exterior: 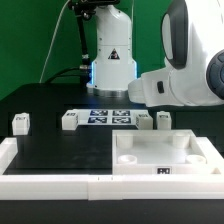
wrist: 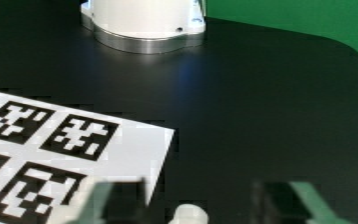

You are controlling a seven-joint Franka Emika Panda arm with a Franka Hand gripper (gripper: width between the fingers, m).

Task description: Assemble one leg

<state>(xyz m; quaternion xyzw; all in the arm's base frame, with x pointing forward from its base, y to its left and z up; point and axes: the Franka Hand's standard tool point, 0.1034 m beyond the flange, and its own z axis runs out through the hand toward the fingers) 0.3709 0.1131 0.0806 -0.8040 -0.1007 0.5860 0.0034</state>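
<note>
Several white legs with marker tags stand on the black table: one (exterior: pixel 20 122) at the exterior view's left, one (exterior: pixel 68 120) beside the marker board (exterior: pixel 105 116), and two (exterior: pixel 144 120) (exterior: pixel 164 120) behind the tray (exterior: pixel 205 157). My gripper's white hand (exterior: pixel 150 88) hangs just above those two legs; its fingers are hard to make out there. In the wrist view my gripper (wrist: pixel 208 205) is open, its fingers (wrist: pixel 126 200) partly apart. A small rounded white tip (wrist: pixel 190 214), which may be a leg's top, shows between them, not gripped.
The robot base (exterior: pixel 110 60) stands at the back and shows in the wrist view (wrist: pixel 144 22). The marker board (wrist: pixel 60 140) lies beside the gripper. A white border wall (exterior: pixel 50 165) runs along the table's front edge.
</note>
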